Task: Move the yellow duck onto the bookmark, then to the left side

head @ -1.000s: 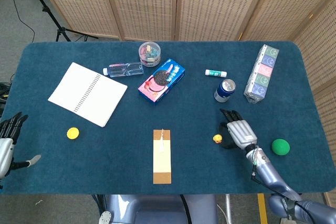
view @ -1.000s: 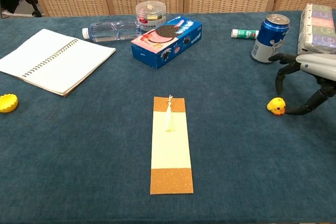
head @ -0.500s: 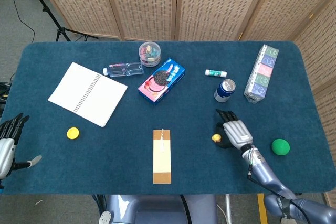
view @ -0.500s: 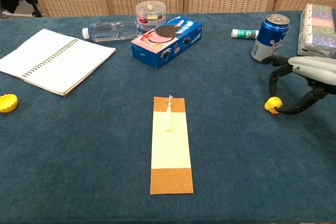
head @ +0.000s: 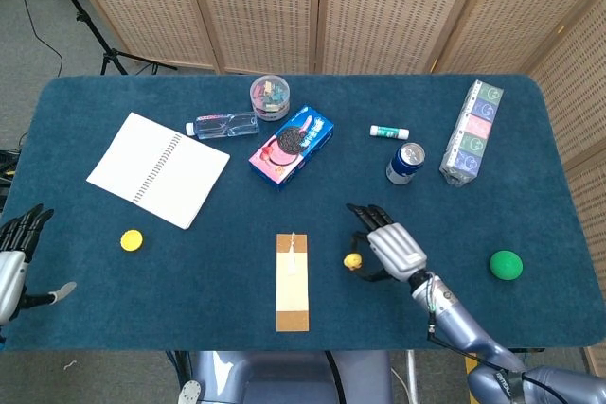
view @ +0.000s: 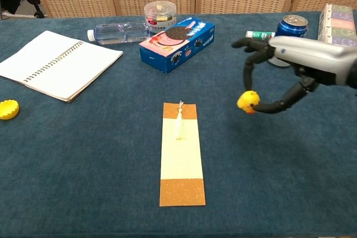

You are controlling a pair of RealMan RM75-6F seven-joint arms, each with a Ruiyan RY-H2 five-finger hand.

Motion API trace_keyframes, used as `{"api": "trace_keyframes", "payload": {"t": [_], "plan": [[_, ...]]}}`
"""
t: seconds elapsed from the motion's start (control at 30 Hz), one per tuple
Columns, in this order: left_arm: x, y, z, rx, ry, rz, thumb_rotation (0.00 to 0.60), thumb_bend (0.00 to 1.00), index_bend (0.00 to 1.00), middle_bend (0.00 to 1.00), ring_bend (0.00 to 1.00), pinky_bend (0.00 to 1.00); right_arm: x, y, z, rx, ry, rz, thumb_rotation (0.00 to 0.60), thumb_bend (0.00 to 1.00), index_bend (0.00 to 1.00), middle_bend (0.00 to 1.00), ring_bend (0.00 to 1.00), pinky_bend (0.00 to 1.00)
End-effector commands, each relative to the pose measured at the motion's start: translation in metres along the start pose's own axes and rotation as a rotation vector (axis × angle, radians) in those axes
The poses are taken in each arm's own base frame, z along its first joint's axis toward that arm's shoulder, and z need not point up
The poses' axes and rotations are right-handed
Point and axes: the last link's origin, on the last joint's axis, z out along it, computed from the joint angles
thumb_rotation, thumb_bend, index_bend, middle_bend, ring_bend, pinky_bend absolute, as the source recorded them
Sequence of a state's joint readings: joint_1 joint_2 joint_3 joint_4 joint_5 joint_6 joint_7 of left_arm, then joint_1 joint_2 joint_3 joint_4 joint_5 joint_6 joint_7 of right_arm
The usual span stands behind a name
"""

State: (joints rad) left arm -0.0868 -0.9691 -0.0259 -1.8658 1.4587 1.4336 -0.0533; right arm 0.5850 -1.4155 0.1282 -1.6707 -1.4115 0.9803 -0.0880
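Observation:
My right hand (head: 388, 246) (view: 290, 68) pinches the small yellow duck (head: 352, 260) (view: 247, 102) between thumb and a finger and carries it above the cloth, its other fingers spread. The tan and cream bookmark (head: 293, 280) (view: 181, 153) lies flat near the table's front centre, a short way left of the duck. At the far left edge of the head view, my left hand (head: 13, 257) hovers with fingers apart and nothing in it; the chest view does not show it.
A spiral notebook (head: 158, 169) (view: 56, 63) and a yellow cap (head: 131, 240) (view: 8, 108) lie on the left. Further back stand a water bottle (head: 223, 125), a round tub (head: 270, 96), a blue cookie box (head: 291, 145), a glue stick (head: 389, 131), a soda can (head: 405, 163) and a tissue pack (head: 472, 131). A green ball (head: 506, 264) sits right.
My right hand closed on the duck, lifted it off the cloth and carried it left toward the bookmark. The left hand stayed still.

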Motion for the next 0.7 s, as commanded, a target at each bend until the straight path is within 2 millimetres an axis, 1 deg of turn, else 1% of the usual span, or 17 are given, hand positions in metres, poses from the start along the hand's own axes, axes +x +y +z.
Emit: {"api": "trace_keyframes", "payload": {"t": [0.03,0.1,0.13,0.2,0.27,0.33,0.47,0.6,0.7], "plan": [[0.002,0.002,-0.004,-0.024,-0.007,-0.012,0.600,0.00,0.00,0.00,0.00,0.00,0.016,-0.050,0.027,0.107,0.009,-0.050,0.600,0.52,0.58,0.00,0.00,0.00],[0.002,0.002,-0.005,-0.028,-0.010,-0.007,0.600,0.00,0.00,0.00,0.00,0.00,0.012,-0.070,0.042,0.132,-0.002,-0.081,0.600,0.52,0.58,0.00,0.00,0.00],[0.002,0.002,-0.005,-0.028,-0.013,-0.008,0.600,0.00,0.00,0.00,0.00,0.00,0.009,-0.076,0.047,0.134,-0.002,-0.093,0.600,0.52,0.58,0.00,0.00,0.00],[0.002,0.001,-0.004,-0.026,-0.020,-0.013,0.600,0.00,0.00,0.00,0.00,0.00,0.001,-0.095,0.059,0.153,-0.009,-0.120,0.600,0.52,0.58,0.00,0.00,0.00],[0.002,0.000,-0.004,-0.028,-0.023,-0.014,0.600,0.00,0.00,0.00,0.00,0.00,-0.006,-0.109,0.065,0.159,-0.016,-0.135,0.600,0.52,0.58,0.00,0.00,0.00],[0.003,-0.001,-0.004,-0.029,-0.025,-0.014,0.600,0.00,0.00,0.00,0.00,0.00,-0.012,-0.118,0.071,0.155,-0.017,-0.154,0.600,0.52,0.58,0.00,0.00,0.00],[0.003,-0.002,-0.005,-0.032,-0.032,-0.017,0.600,0.00,0.00,0.00,0.00,0.00,-0.027,-0.129,0.076,0.138,-0.036,-0.181,0.600,0.52,0.58,0.00,0.00,0.00],[0.003,-0.001,-0.006,-0.041,-0.037,-0.018,0.600,0.00,0.00,0.00,0.00,0.00,-0.042,-0.129,0.076,0.104,-0.060,-0.179,0.600,0.52,0.58,0.00,0.00,0.00],[0.003,-0.001,-0.006,-0.042,-0.037,-0.017,0.600,0.00,0.00,0.00,0.00,0.00,-0.050,-0.131,0.077,0.093,-0.060,-0.163,0.600,0.52,0.58,0.00,0.00,0.00]]}}
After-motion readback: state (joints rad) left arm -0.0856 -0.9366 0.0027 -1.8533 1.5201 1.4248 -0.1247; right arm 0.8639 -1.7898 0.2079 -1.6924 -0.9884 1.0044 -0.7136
